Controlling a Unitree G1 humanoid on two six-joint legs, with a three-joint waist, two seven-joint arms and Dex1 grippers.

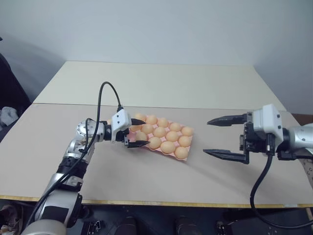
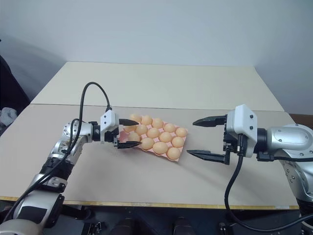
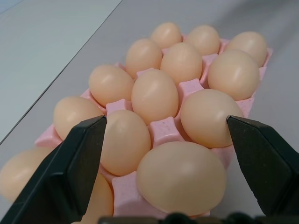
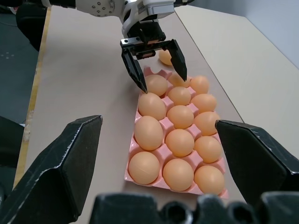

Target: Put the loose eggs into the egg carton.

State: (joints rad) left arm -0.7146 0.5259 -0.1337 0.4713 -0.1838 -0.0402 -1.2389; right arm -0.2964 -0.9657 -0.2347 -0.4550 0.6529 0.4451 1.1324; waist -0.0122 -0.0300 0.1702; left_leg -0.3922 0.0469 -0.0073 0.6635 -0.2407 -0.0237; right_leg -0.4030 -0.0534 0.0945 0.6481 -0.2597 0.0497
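The left hand [image 2: 128,132] hangs wide open and empty over the left end of the carton [image 2: 182,148] mid-table, apparently just after seating an egg [image 4: 156,85]; next, fetch the loose egg [image 4: 164,56] beside that end; the right hand [image 2: 204,137] waits open, empty

Two silver-grey metal arms end in white boxy wrist housings, each carrying a gripper of two tapering black fingers: the left gripper [image 1: 135,132] and the right gripper [image 1: 221,137]. Black cables loop from each housing back along the arm.
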